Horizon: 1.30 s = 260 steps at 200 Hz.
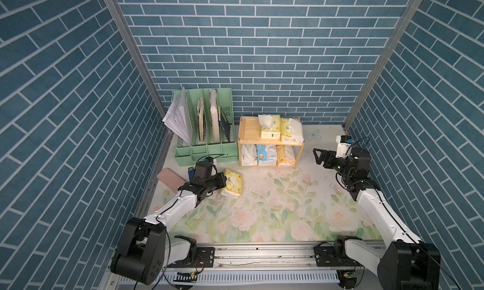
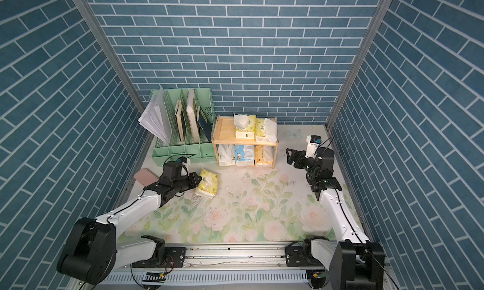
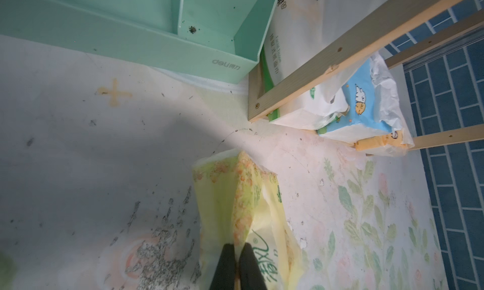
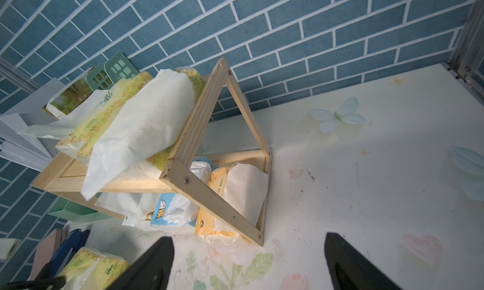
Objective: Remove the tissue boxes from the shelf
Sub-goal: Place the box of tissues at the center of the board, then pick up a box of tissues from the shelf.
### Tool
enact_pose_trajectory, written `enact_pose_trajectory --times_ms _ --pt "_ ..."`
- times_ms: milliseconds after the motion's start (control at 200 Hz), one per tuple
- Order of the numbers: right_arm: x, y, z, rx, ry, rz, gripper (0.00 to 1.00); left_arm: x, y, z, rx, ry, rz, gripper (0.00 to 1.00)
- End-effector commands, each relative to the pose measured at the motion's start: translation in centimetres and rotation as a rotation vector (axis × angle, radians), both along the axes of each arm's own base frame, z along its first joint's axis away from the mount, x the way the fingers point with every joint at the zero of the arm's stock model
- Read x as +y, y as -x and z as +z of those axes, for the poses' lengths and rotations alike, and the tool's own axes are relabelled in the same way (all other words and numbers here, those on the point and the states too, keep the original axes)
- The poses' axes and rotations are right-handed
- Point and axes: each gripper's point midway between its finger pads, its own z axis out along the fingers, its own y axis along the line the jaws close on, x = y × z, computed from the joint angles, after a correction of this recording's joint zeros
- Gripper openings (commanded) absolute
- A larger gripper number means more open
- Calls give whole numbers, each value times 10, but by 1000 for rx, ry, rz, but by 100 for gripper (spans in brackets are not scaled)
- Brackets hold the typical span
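The shelf [image 1: 247, 130] is set at the rear of the table [image 1: 275, 197], with the organizer [image 1: 207, 155] just beside it on the left. Two upper packs [image 1: 269, 129] are placed on the top board, toward its right; three lower packs [image 1: 267, 155] are lined up beneath. A single pack [image 1: 231, 182] is located before the organizer.

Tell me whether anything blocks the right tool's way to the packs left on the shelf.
Only bare mat lies between the open right tool and the shelf. The shelf's own end frame stands before the lower-tier orange-yellow pack; the upper-tier packs are open from above.
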Motion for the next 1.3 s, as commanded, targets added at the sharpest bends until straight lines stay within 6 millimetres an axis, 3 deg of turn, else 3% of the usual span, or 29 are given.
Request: enact_pose_trajectory --times_ms 0,100,275,565,655,1085,1295 --pt "0 2 5 -20 -8 -2 93 4 -2 -10 0 -44 6 3" --pt "1 1 5 -20 -15 1 93 8 0 -20 22 -81 8 6" --pt "1 1 7 -25 -17 2 93 16 -2 -26 34 -142 18 21" --pt "0 2 6 -24 -10 -3 93 28 -10 -9 19 -228 39 39" --pt "0 3 8 -27 -7 -3 93 30 -15 10 -20 -234 50 50" --pt "2 2 25 -58 -30 3 94 13 -45 141 -271 -68 91 87" --pt "4 3 34 -73 -45 13 93 -20 -62 208 -368 127 12 89"
